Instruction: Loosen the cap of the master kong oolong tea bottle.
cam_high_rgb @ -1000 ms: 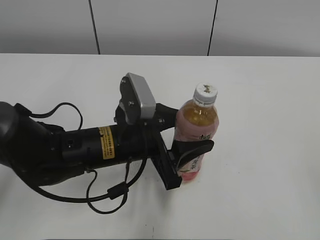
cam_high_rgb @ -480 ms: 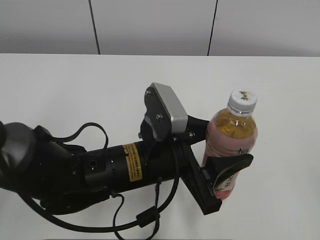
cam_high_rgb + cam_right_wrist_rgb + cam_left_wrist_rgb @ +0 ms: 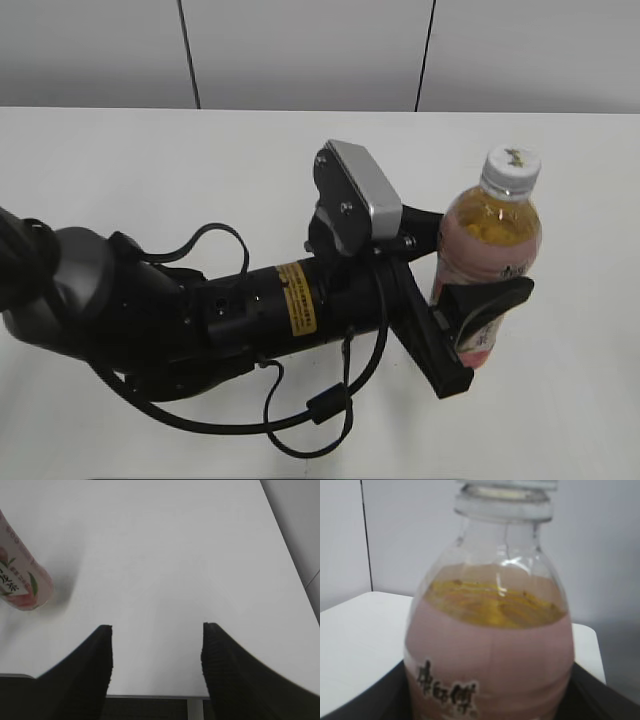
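The master kong oolong tea bottle (image 3: 490,240) stands upright, amber tea above a pink label with dark characters. Its white cap (image 3: 511,167) with a green mark is screwed on top. My left gripper (image 3: 478,310) is shut on the bottle's lower body, black fingers on both sides. In the left wrist view the bottle (image 3: 490,645) fills the frame and the cap (image 3: 505,495) is cut off at the top edge. My right gripper (image 3: 156,645) is open and empty over bare table; the bottle's bottom end (image 3: 22,575) shows at the left of the right wrist view.
The white table (image 3: 150,170) spreads all round. A grey panelled wall (image 3: 300,50) stands behind its far edge. The left arm's black body and cables (image 3: 200,320) lie across the front left. The table's near edge (image 3: 150,696) shows below the right gripper.
The left gripper has carried the bottle to the right and slightly up in the exterior view. The arm has stretched further across the table. The bottle stays upright in the grip.
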Robot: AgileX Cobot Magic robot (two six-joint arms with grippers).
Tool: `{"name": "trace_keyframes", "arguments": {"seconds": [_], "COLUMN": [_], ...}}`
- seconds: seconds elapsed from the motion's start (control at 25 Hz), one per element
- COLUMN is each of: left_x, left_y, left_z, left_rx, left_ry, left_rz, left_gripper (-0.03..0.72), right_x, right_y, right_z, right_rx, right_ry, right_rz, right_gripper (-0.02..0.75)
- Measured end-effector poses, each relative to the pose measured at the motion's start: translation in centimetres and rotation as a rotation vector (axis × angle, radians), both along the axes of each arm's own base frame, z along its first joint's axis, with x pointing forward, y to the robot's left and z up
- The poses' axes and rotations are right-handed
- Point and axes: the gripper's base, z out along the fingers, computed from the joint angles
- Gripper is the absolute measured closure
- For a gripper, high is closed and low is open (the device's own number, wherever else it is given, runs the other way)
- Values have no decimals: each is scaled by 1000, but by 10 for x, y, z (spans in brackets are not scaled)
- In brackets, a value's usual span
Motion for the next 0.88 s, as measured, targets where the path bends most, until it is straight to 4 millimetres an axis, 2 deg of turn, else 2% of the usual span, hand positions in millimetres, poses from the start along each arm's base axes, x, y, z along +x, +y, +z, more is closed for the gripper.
{"name": "trace_keyframes", "arguments": {"seconds": [0.28, 0.88], "left_x": [-11, -12], "left_y": [-6, -7], "left_z": [-31, -41], "left_rx": [77, 68], "left_ry": [56, 72], "left_rz": [-72, -80], "left_gripper": [264, 263], "right_x": [0, 0], "right_y": [0, 0], "right_z": [0, 0], "right_rx": [0, 0], "right_ry": [0, 0], "right_rz": [0, 0], "right_gripper": [307, 307]}}
